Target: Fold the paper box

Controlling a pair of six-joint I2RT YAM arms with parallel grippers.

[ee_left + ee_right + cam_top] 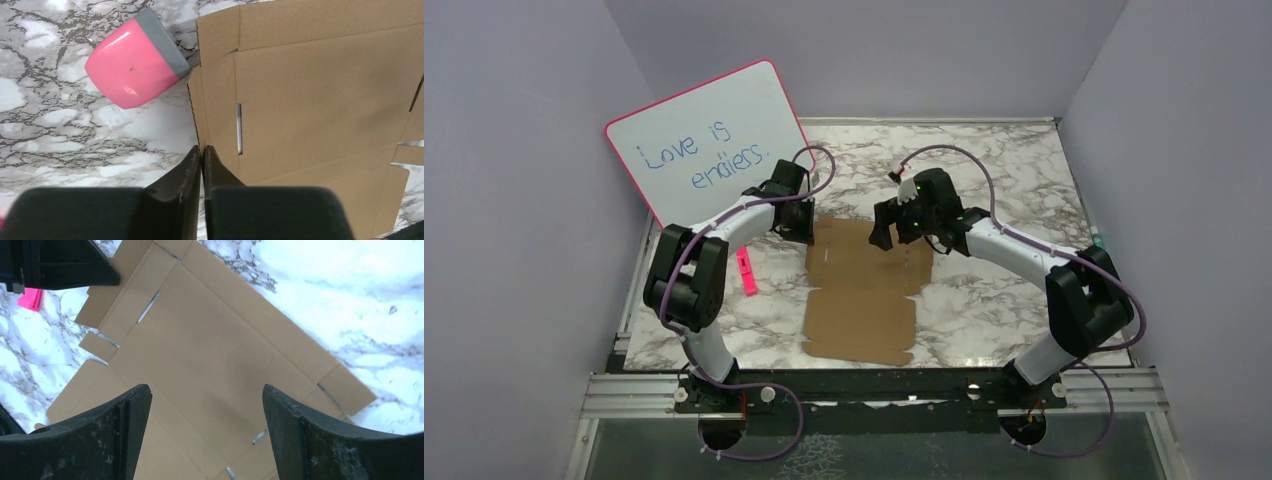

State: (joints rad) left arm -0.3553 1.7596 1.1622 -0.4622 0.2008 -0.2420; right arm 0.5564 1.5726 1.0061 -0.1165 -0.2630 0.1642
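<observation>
Because the paper box (864, 290) is a thin, unfolded sheet of corrugated board lying flat on the marble table (1014, 170) at the centre of the top view, it is judged light, stiff between its creases, ready to bend along them, and liable to slide on the smooth top if pushed. The best hold is judged to be an outer flap or edge strip, pinched near a crease. The left gripper (202, 150) sits at the sheet's upper left corner in the top view. Its fingers (185, 172) are pressed together with barely a seam, tips at the board's left edge. Whether that edge is nipped between them cannot be told. The right gripper (206, 410) hangs over the upper middle of the sheet, jaws spread wide, holding nothing
</observation>
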